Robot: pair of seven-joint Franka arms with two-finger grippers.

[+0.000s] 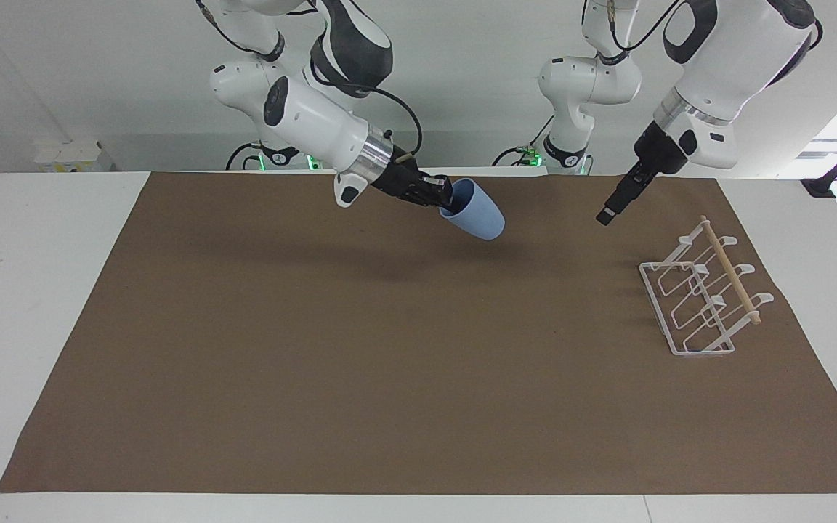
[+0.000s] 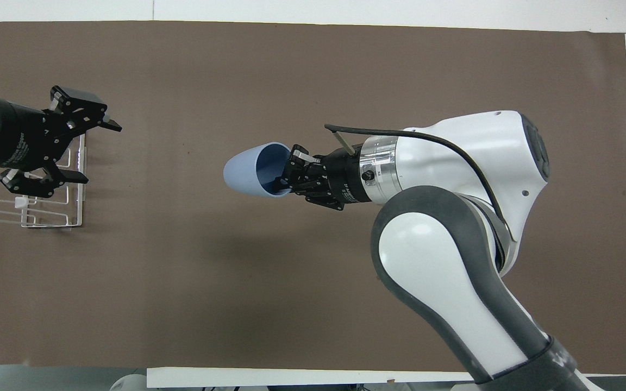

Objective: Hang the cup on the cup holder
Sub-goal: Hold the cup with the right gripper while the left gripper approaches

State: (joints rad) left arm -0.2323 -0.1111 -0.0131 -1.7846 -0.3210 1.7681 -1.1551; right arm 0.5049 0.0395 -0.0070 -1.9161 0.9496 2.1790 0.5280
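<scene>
The light-blue cup (image 1: 478,214) hangs tilted in the air over the brown mat, its mouth toward the right gripper (image 1: 445,197), which is shut on its rim. It also shows in the overhead view (image 2: 245,174), with the right gripper (image 2: 288,174) at its mouth. The white wire cup holder (image 1: 694,298) with a wooden dowel stands on the mat at the left arm's end of the table and holds no cup. The left gripper (image 1: 605,214) is raised, open and holding nothing. From above, the left gripper (image 2: 98,153) is over the cup holder's (image 2: 47,212) edge.
A brown mat (image 1: 389,363) covers most of the white table (image 1: 41,290). The right arm's bulky elbow (image 2: 443,244) fills much of the overhead view.
</scene>
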